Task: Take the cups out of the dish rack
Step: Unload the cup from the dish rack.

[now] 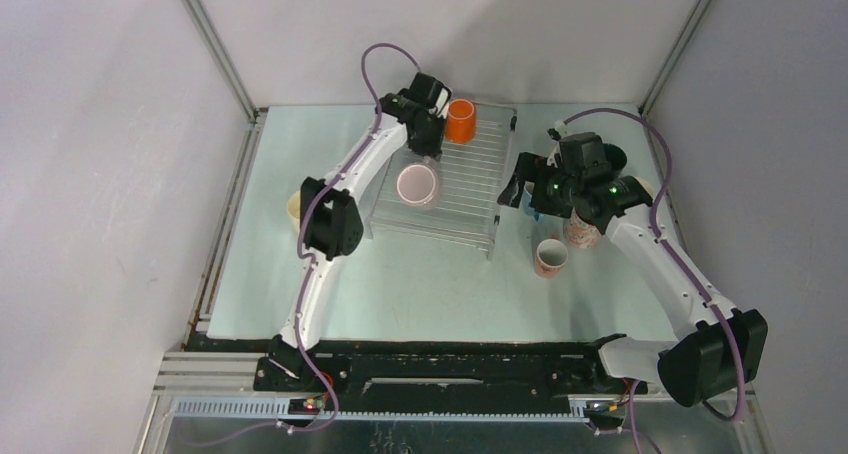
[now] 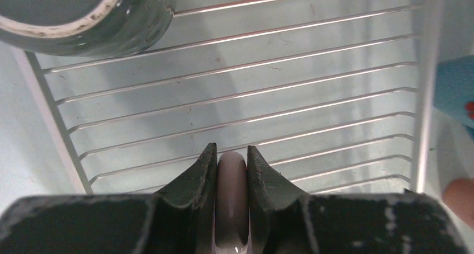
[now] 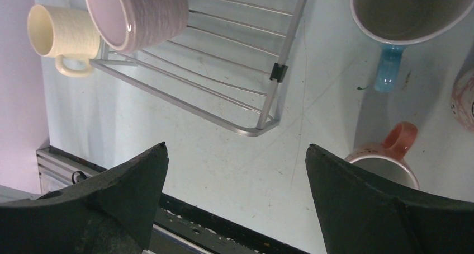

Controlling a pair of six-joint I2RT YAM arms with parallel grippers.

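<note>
The dish rack (image 1: 470, 189) (image 2: 313, 69) (image 3: 223, 47) stands mid-table. An orange cup (image 1: 460, 121) sits at its far edge and a lilac cup (image 1: 417, 185) (image 3: 137, 13) on its left part. My left gripper (image 1: 428, 152) (image 2: 232, 150) hangs just beyond the lilac cup, shut on a mauve rounded handle (image 2: 232, 198). The body of that cup is hidden below the fingers in the left wrist view. A grey cup (image 2: 84, 13) shows at the rack's corner there. My right gripper (image 1: 518, 189) (image 3: 235, 147) hovers open and empty over the table, right of the rack.
Right of the rack stand a blue-handled cup (image 3: 411, 10), a salmon cup (image 1: 550, 257) (image 3: 385, 164) and a speckled pink cup (image 1: 583, 232). A cream cup (image 1: 294, 206) (image 3: 58, 33) stands left of the rack. Walls close in the table on three sides.
</note>
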